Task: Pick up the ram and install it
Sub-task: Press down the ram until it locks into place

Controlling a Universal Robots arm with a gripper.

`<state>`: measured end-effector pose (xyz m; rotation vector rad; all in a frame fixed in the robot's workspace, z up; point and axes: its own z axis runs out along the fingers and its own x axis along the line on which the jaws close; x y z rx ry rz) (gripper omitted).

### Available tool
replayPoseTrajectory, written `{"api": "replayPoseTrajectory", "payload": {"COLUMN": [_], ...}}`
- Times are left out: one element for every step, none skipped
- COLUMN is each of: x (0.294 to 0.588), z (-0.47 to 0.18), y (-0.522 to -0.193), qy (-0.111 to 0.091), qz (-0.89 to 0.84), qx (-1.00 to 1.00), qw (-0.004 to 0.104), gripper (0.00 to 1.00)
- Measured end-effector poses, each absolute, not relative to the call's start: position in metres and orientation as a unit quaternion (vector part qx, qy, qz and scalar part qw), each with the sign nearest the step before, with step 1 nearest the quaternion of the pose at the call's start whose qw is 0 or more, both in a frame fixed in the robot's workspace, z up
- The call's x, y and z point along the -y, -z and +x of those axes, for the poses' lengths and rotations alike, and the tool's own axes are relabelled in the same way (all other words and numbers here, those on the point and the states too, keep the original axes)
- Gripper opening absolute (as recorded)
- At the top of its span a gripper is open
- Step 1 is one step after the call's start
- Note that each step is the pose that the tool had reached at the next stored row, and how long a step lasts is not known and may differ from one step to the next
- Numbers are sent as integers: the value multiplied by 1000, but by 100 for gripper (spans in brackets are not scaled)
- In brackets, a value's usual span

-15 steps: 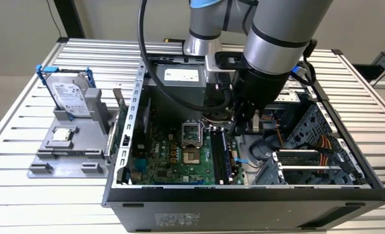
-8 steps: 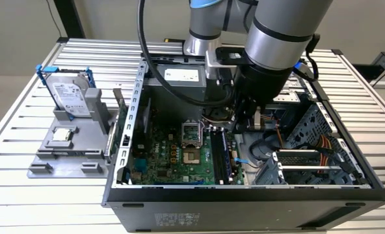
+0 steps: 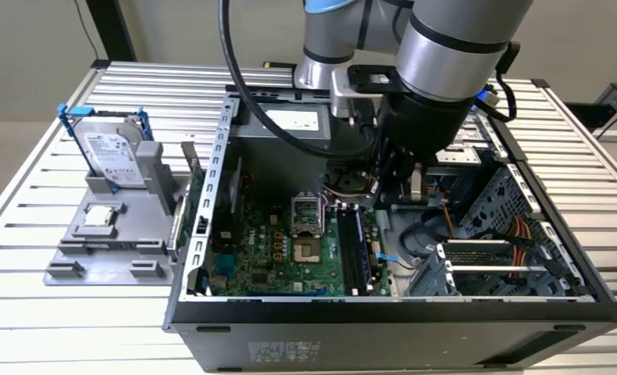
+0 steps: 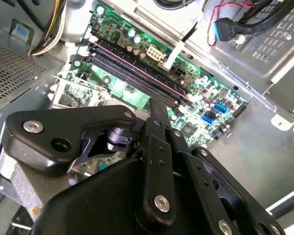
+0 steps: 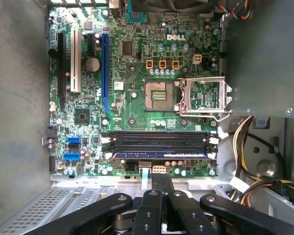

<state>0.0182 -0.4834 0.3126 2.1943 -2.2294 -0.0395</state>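
Observation:
The ram (image 5: 159,154), a long thin stick with a blue label strip, sits in the memory slot nearest the motherboard's edge; in the exterior view the ram (image 3: 351,246) lies inside the open computer case (image 3: 199,234). My gripper (image 5: 161,180) hangs above the board just beyond that edge, close to the slots. Its two black fingers are pressed together with nothing between them. In the second wrist view the gripper (image 4: 157,108) points down at the row of dark memory slots (image 4: 127,68). The exterior view has the gripper (image 3: 394,187) low inside the case, under the arm's wrist.
A silver hard drive in a blue frame (image 3: 111,148) stands on a grey holder (image 3: 100,250) at the exterior view's left, with a small square processor chip (image 3: 100,216) in front of it. The processor socket (image 5: 159,94) is open. Cable bundles (image 5: 245,142) and a drive cage (image 3: 496,258) crowd the case's other side.

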Motion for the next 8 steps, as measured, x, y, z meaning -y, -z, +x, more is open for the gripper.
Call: {"api": "replayPoseTrajectory", "payload": {"x": [483, 483, 483, 483, 483, 483, 483, 483], "z": [18, 18, 18, 18, 18, 18, 18, 18], "y": [-314, -315, -315, -315, -315, -315, -315, -315], "qy": [13, 13, 13, 13, 13, 13, 13, 13], "qz": [701, 701, 701, 701, 701, 701, 701, 701], "qx": [713, 713, 713, 713, 713, 713, 713, 713], "qw": [7, 7, 7, 6, 6, 6, 7, 7], "gripper": [0, 0, 0, 0, 0, 0, 0, 0]}}
